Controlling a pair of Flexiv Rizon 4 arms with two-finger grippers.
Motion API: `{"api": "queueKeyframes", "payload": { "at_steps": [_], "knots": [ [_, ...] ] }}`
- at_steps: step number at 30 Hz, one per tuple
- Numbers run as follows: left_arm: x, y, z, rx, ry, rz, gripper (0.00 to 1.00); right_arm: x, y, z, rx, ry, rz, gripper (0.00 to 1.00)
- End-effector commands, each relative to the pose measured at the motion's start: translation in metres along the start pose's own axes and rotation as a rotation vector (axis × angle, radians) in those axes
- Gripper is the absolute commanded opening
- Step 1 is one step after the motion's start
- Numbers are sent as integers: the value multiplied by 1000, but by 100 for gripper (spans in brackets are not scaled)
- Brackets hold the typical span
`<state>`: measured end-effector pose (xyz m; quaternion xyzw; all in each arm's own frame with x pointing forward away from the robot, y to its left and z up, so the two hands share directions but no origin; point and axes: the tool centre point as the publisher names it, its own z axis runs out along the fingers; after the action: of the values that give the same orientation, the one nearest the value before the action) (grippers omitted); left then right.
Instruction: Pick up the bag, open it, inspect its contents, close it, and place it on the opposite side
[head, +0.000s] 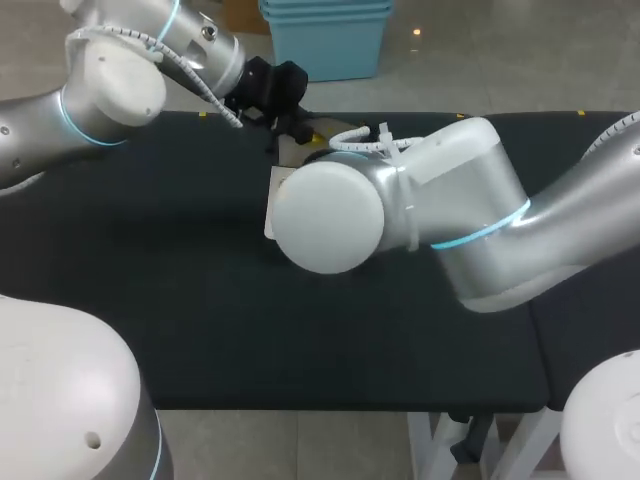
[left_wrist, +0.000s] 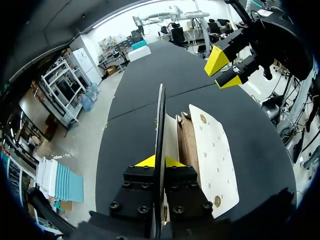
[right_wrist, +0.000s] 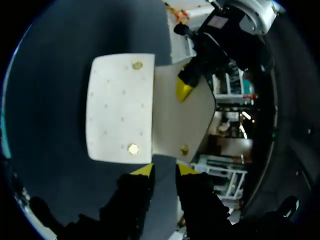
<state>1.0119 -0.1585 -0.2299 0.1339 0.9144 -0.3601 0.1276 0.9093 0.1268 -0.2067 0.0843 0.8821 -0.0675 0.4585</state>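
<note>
A white bag with small metal studs lies on the black table, its flap held up and open. The brown inside shows in the left wrist view. My left gripper is shut on the thin flap of the bag, which it holds up edge-on. In the head view that gripper sits at the bag's far end. My right gripper hovers just off the bag's right end, fingers narrowly apart with nothing between them. From the left wrist its yellow tips hang clear beyond the bag. My right arm hides most of the bag from above.
The black table stretches bare to the left and in front of the bag. My right arm's big elbow joint hangs over the table's middle.
</note>
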Motion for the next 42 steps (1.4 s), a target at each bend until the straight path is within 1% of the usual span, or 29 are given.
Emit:
{"api": "queueKeyframes", "payload": {
  "at_steps": [1, 7, 8, 9, 11, 12, 16, 17, 19, 20, 22, 24, 26, 28, 34, 35, 37, 38, 39, 41, 42],
  "knots": [
    [3, -3, -2, -4, -9, 0, 0, -3, -1, -2, -2, 22, 0, 0],
    [3, -3, -2, -4, -9, 0, 0, -3, -1, -2, -2, 22, 0, 0],
    [4, -4, 0, 9, 3, 0, 0, -3, -1, -2, -2, 22, 0, 0],
    [6, -5, 1, 10, 5, 5, 0, -4, 0, 3, -24, 73, -5, 0],
    [7, -7, 0, 28, 2, 8, 0, -9, 1, 10, -44, 120, -9, 0],
    [8, -8, -1, 23, -13, 7, 0, -10, 3, 13, -67, 151, -18, 0],
    [11, -10, -2, 30, -26, 7, 0, -13, 14, 21, -115, 214, -19, 0],
    [11, -10, -2, 36, -24, 2, 0, -13, 17, 23, -101, 212, -35, 0],
    [12, -10, -1, 35, -27, -6, 0, -13, 22, 28, -116, 228, -36, 0],
    [13, -10, -1, 36, -26, -8, 0, -12, 25, 30, -113, 228, -44, 0],
    [13, -9, 0, 33, -27, -13, 0, -10, 28, 34, -130, 245, -43, 0],
    [13, -9, -1, 36, -28, -18, 0, -7, 31, 38, -125, 253, -48, 0],
    [12, -7, -2, 33, -31, -26, 0, -3, 32, 43, -113, 259, -50, 0],
    [12, -6, -3, 34, -30, -29, 0, 0, 32, 46, -120, 268, -45, 0],
    [11, -4, -4, 41, -11, -39, 0, 11, 32, 52, -120, 252, -51, 0],
    [11, -4, -4, 45, -3, -42, 0, 13, 32, 54, -102, 242, -60, 0],
    [10, -3, -4, 52, 7, -50, 0, 17, 34, 58, -110, 242, -63, 0],
    [9, -2, -4, 54, 11, -57, 0, 19, 34, 61, -96, 236, -73, 0],
    [9, -2, -4, 61, 22, -63, 0, 21, 35, 62, -109, 238, -72, 0],
    [9, -2, -4, 54, 23, -63, 0, 25, 36, 65, -104, 223, -83, 0],
    [9, -1, -4, 59, 36, -66, 0, 27, 37, 67, -117, 220, -80, 0]
  ]
}}
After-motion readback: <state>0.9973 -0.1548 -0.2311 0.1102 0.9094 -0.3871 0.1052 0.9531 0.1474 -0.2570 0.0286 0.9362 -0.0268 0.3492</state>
